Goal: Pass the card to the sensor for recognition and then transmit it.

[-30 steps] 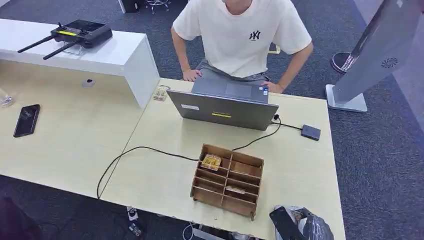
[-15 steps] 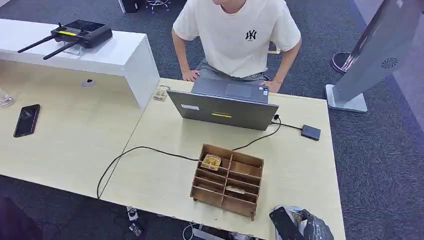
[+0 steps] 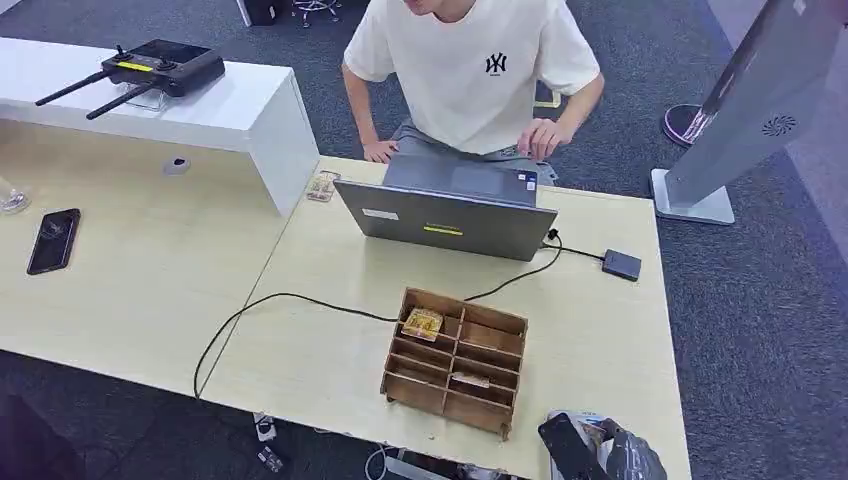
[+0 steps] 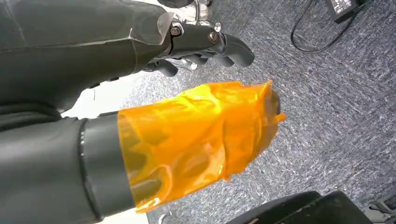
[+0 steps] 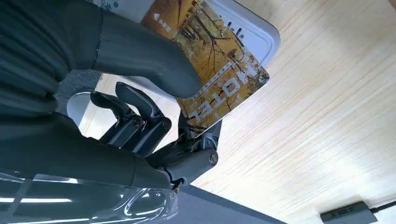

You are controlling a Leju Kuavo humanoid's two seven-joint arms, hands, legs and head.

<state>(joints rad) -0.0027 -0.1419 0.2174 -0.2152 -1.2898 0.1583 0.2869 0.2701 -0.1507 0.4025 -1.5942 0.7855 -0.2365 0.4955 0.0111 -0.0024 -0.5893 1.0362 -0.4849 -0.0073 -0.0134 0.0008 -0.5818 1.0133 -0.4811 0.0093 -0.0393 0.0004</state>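
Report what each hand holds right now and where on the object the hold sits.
The right hand pinches the yellow tree-printed hotel card at one end, thumb on its printed face, fingers beneath. The left hand holds nothing.

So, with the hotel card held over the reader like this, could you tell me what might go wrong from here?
1. The right hand pinches the hotel card near one end, between thumb and fingers; it might slip or tilt out of the grip.
2. The card sits over the white card reader close to the table edge; a dropped card could fall to the floor.
3. The wooden organizer stands near the hand's route to the person, so the handover could clip it.
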